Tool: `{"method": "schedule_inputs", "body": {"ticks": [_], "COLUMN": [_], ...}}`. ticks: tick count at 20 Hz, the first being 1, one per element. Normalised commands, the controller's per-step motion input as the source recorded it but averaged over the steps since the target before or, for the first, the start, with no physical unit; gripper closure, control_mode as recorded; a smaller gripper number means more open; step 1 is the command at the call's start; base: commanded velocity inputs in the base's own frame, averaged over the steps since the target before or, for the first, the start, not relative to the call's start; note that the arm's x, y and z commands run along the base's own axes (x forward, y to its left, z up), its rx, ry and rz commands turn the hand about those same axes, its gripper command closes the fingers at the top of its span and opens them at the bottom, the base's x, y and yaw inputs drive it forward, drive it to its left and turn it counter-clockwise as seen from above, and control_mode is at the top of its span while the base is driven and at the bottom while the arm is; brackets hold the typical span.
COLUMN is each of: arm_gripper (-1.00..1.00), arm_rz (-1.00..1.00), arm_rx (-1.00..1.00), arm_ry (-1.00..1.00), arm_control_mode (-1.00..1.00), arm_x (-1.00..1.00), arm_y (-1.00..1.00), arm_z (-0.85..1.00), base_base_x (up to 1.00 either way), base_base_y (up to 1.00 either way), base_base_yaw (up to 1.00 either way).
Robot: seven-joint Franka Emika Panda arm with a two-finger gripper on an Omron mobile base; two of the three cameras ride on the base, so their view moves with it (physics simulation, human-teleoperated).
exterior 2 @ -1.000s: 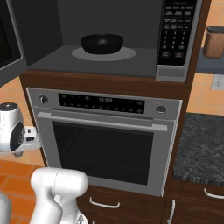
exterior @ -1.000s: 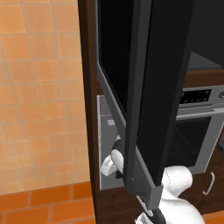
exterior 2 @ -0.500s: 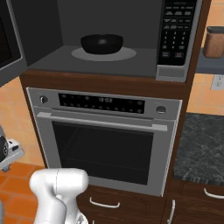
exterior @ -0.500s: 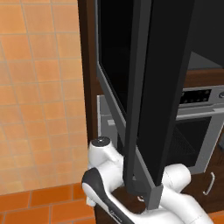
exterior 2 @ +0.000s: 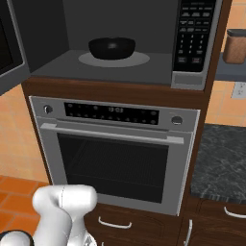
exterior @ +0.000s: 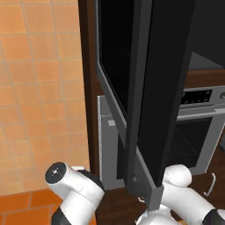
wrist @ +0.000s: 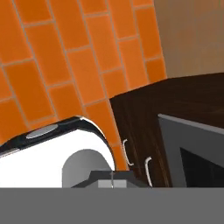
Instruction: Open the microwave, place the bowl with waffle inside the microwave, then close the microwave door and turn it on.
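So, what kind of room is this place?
A home kitchen, most likely: a built-in microwave with a bowl inside sits above a wall oven, set in dark wood cabinets over an orange tiled floor.

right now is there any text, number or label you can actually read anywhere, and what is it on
None can be read.
Microwave keypad: rows of pale button marks, too small and blurred to read.
Oven control panel: a strip of small pale marks and a central display, blurred, unreadable.
Oven panel in the left base view: faint marks, unreadable.
Jar on the shelf at right: no label visible.
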Motion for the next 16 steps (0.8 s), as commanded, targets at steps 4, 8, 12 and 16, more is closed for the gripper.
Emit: {"method": "schedule_inputs", "body": {"ticks": [4, 8, 12, 16], "arm_gripper": [1.00, 1.00, 1.00, 1.00], "arm_rz": [0.00, 0.00, 0.00, 0.06], "arm_rx": [-0.01, 0.04, 0.14, 0.20], "arm_ry": [-0.49, -0.65, -0.72, -0.58], "arm_control_mode": [-1.00, -1.00, -1.00, -1.00], "arm_x": [0.00, 0.00, 0.00, 0.02], "arm_y": [0.68, 0.29, 0.01, 0.00], "arm_z": [0.21, 0.43, 0.86, 0.97], "base_base_x": [0.00, 0.00, 0.00, 0.00], "base_base_y": [0.00, 0.00, 0.00, 0.00], "base_base_yaw": [0.00, 0.00, 0.00, 0.00]}}
